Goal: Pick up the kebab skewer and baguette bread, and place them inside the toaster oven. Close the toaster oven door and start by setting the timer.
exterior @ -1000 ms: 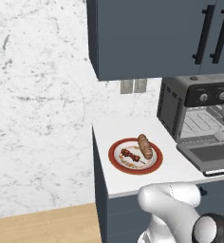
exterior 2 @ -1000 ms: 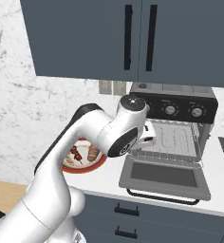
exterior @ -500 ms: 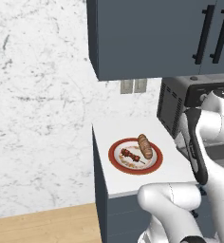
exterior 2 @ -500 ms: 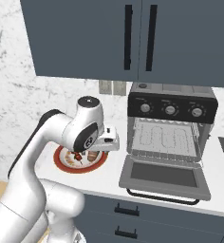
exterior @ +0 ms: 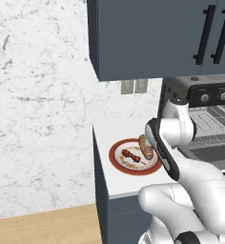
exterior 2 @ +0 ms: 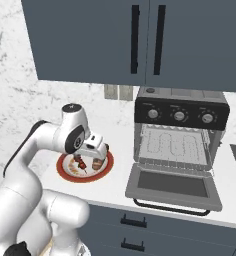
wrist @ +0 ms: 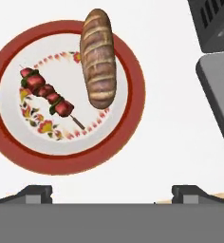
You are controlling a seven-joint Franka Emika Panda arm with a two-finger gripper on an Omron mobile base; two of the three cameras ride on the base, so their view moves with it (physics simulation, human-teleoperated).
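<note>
Nothing is loaded yet — the kebab skewer and baguette bread lie side by side on the red-rimmed plate, the gripper hangs above them spread wide and empty, and the toaster oven door lies dropped open — closing it and the timer remain.

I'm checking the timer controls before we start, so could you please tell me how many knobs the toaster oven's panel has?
3. On the toaster oven, the left knob, middle knob and right knob sit in a row along its top panel.

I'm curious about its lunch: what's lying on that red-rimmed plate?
On the plate lie a kebab skewer and a baguette bread, side by side and apart. The open claw hangs above, empty. In the right base view the claw hides part of the plate.
</note>
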